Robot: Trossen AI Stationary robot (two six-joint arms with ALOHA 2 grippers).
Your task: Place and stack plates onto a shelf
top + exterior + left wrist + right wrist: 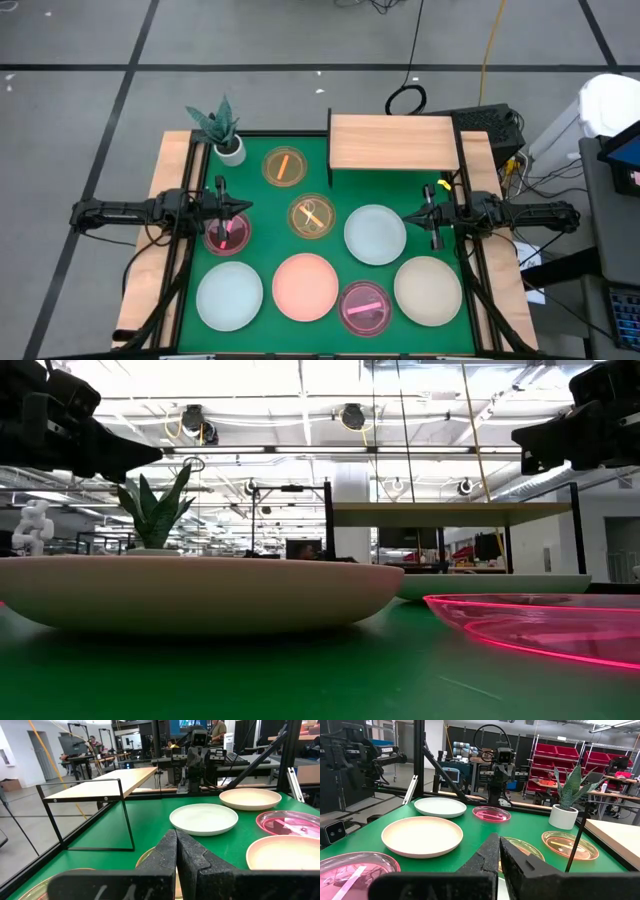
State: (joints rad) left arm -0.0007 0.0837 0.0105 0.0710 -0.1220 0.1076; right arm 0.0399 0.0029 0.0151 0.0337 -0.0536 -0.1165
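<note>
Eight plates lie flat on the green table. Two orange ones [283,166] [311,216] sit near the middle. Magenta ones lie at the left [226,233] and the near edge [363,307]. The large plates are pale blue-green [375,234] [229,295], pink [305,286] and beige [428,290]. The light-wood shelf [390,142] stands on thin dark legs at the far side, with nothing on it [100,785]. My left gripper [240,208] [176,851] hovers shut above the left magenta plate. My right gripper [408,216] [498,852] hovers shut beside the middle blue-green plate.
A potted plant [226,135] stands at the table's far left corner, left of the shelf. Wooden side strips [150,250] and dark frame rails border the green top. Bare green surface lies in front of the shelf [125,827]. Cables and equipment sit beyond the right edge.
</note>
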